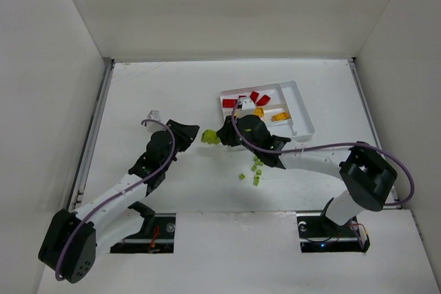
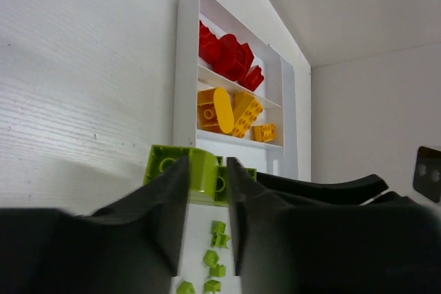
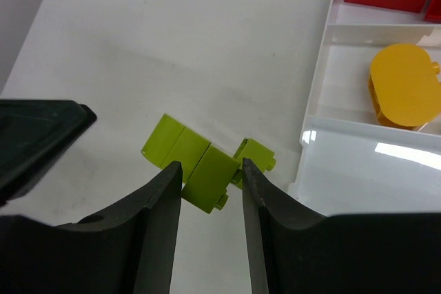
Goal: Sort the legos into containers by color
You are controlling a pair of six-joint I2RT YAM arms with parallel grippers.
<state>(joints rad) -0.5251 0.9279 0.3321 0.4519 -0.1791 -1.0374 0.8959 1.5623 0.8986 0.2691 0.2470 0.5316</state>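
Note:
A lime-green brick cluster [image 1: 210,138] lies between my two grippers, left of the white tray [image 1: 303,111]. My right gripper [image 3: 211,169] is shut on its middle brick [image 3: 207,177], and both fingers touch it. My left gripper [image 2: 208,163] has its jaws slightly parted, and the green cluster [image 2: 165,163] shows through the gap at its tips. In the right wrist view the left gripper [image 3: 41,135] stands apart from the cluster. Red bricks [image 1: 251,98] fill the tray's far slot. Orange bricks [image 1: 279,116] lie in the middle slot.
Several tiny lime-green cubes [image 1: 255,169] lie loose on the table below the right gripper [image 1: 222,135], also seen in the left wrist view [image 2: 217,253]. The tray's nearest slot [image 3: 372,170] holds nothing. White walls enclose the table on three sides.

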